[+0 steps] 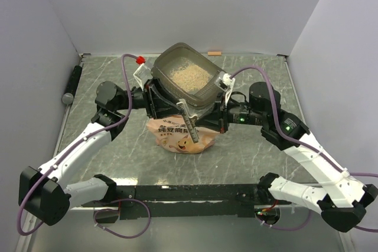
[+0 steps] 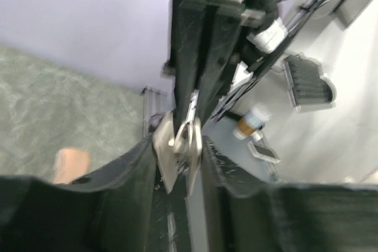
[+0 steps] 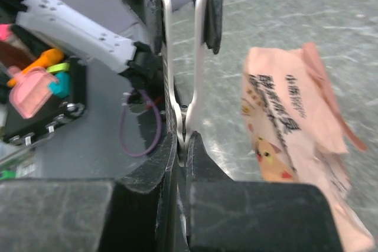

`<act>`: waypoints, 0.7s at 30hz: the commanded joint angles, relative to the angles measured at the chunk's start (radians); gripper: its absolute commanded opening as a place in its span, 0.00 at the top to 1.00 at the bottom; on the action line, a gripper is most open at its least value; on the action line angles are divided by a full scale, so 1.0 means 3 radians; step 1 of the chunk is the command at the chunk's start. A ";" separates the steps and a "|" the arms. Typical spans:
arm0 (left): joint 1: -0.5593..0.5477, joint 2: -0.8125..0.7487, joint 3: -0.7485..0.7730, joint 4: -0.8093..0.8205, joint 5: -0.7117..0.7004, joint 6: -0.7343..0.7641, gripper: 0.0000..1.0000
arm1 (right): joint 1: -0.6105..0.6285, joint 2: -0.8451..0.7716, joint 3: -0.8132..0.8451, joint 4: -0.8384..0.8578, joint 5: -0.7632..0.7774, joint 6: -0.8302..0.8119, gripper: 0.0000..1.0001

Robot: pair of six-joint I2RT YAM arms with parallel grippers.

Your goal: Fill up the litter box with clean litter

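The grey-brown litter box (image 1: 204,95) stands at the back centre with pale tan litter (image 1: 188,75) in it. The salmon-pink litter bag (image 1: 180,137) lies on the table just in front of it and also shows in the right wrist view (image 3: 295,122). My left gripper (image 1: 170,105) and right gripper (image 1: 205,116) meet above the bag's top. Only the right one is shut on a long white bag clip (image 1: 184,110). The clip sits pinched in the right jaws.
A black cylinder (image 1: 72,84) lies along the left wall. A red-capped white camera mount sits on my left arm's wrist. A small tan block (image 1: 214,53) lies at the back wall. Grey walls enclose the marbled table (image 1: 266,163).
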 commanded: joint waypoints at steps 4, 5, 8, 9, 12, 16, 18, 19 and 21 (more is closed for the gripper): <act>-0.0011 -0.0274 0.0494 -0.2283 -0.0206 0.1857 0.45 | -0.0005 -0.0247 0.0168 -0.0305 0.0853 -0.0287 1.00; -0.0011 -0.0320 0.0510 -0.2700 -0.0379 0.2208 0.44 | -0.0005 -0.0257 0.0184 -0.0362 0.0934 -0.0348 1.00; -0.0011 -0.0392 0.0428 -0.3011 -0.0651 0.2640 0.44 | -0.0010 -0.0282 0.0266 -0.0577 0.1098 -0.0476 1.00; -0.0011 -0.0402 0.0377 -0.3158 -0.0783 0.2727 0.44 | -0.0005 -0.0277 0.0276 -0.0633 0.1124 -0.0507 1.00; -0.0016 -0.0392 0.0311 -0.3424 -0.1019 0.2999 0.45 | -0.0005 -0.0272 0.0332 -0.0787 0.1242 -0.0604 1.00; -0.0067 -0.0346 0.0183 -0.3563 -0.1234 0.3279 0.49 | -0.0005 -0.0288 0.0297 -0.0828 0.1257 -0.0782 1.00; -0.0092 -0.0351 0.0081 -0.3589 -0.1321 0.3413 0.51 | -0.0010 -0.0308 0.0286 -0.0813 0.1262 -0.0814 1.00; -0.0097 -0.0367 0.0030 -0.3533 -0.1387 0.3459 0.52 | -0.0010 -0.0303 0.0286 -0.0818 0.1262 -0.0839 1.00; -0.0098 -0.0402 -0.0093 -0.3492 -0.1413 0.3526 0.53 | -0.0010 -0.0293 0.0296 -0.0848 0.1262 -0.0860 1.00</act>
